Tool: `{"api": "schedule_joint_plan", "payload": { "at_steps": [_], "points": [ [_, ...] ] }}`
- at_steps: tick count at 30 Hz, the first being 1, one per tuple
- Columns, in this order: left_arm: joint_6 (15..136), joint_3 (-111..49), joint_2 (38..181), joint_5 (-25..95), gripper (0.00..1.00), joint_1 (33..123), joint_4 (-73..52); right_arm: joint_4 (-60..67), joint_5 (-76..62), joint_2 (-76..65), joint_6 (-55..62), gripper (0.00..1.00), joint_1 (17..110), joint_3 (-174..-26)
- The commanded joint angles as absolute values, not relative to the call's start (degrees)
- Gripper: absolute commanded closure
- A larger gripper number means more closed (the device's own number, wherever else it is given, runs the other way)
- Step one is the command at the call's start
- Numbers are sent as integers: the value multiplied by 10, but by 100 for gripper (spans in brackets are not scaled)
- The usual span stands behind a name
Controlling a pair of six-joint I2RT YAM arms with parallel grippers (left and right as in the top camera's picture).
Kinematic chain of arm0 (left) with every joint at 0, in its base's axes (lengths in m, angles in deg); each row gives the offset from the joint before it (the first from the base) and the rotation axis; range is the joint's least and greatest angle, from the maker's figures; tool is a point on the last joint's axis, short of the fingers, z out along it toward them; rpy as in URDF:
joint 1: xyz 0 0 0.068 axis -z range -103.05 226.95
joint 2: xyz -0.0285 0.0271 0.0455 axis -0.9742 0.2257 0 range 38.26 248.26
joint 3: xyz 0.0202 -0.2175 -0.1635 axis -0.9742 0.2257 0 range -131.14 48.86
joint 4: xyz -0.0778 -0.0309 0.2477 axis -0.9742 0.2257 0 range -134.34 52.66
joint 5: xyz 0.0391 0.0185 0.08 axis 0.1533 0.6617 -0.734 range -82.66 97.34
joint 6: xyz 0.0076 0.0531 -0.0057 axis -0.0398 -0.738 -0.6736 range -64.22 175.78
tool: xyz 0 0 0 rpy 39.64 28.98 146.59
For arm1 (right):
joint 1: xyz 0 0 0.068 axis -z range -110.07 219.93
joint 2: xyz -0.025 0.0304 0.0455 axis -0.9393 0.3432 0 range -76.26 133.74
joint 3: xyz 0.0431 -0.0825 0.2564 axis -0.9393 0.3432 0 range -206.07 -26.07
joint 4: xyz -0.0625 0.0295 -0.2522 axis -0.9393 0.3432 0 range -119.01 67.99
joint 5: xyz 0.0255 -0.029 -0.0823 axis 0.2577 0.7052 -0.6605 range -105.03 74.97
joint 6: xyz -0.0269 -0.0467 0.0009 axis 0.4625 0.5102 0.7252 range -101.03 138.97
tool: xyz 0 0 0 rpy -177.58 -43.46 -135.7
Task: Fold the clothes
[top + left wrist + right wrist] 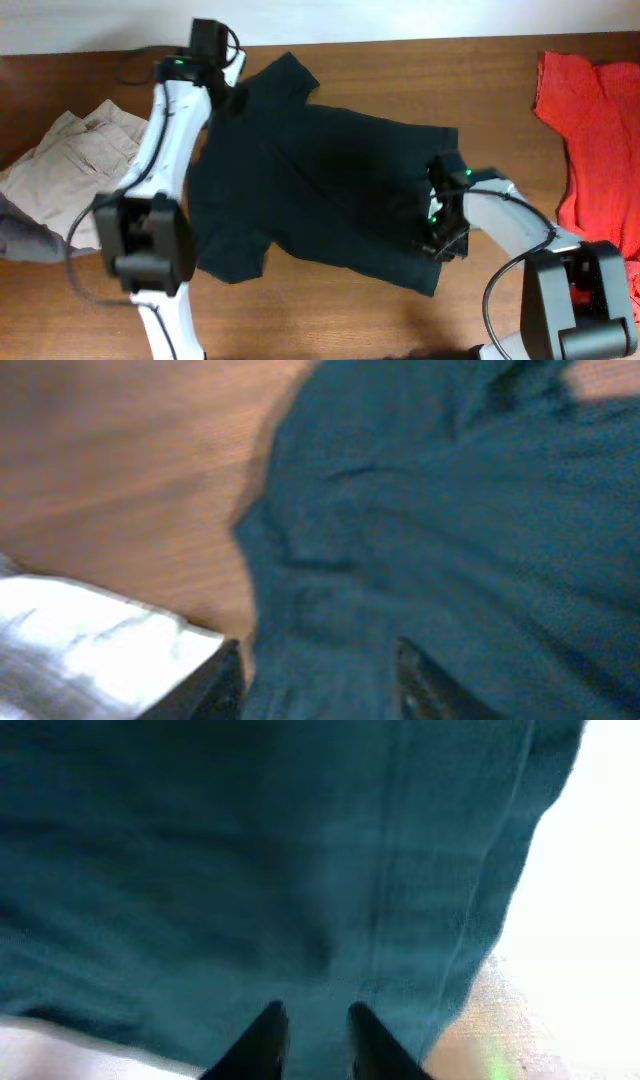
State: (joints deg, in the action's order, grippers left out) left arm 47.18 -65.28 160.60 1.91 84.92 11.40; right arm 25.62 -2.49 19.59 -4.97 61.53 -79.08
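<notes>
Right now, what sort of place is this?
Likely a robot lab's laundry-folding station: a wooden table, a black T-shirt spread on it under two robot arms, and beige trousers and red garments heaped at its ends.

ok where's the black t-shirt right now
In the overhead view the black T-shirt lies spread across the middle of the wooden table, between the beige trousers at the left edge and the red garment at the right edge.

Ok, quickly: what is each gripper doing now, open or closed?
Left gripper: open, fingers apart over the black T-shirt, holding nothing.
Right gripper: closing on the black T-shirt near its hem.
</notes>
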Motion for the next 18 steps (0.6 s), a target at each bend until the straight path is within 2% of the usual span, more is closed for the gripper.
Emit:
{"api": "schedule_joint_plan", "payload": {
  "at_steps": [1,6,18],
  "points": [
    [472,-673,1511,15,45,851,158,214,-88,200,-139,79,614,-732],
    [481,-673,1464,15,41,851,204,198,-127,200,-197,96,658,-677],
    [502,-673,1454,20,39,851,226,219,-190,192,-208,96,798,-666]
  ]
}}
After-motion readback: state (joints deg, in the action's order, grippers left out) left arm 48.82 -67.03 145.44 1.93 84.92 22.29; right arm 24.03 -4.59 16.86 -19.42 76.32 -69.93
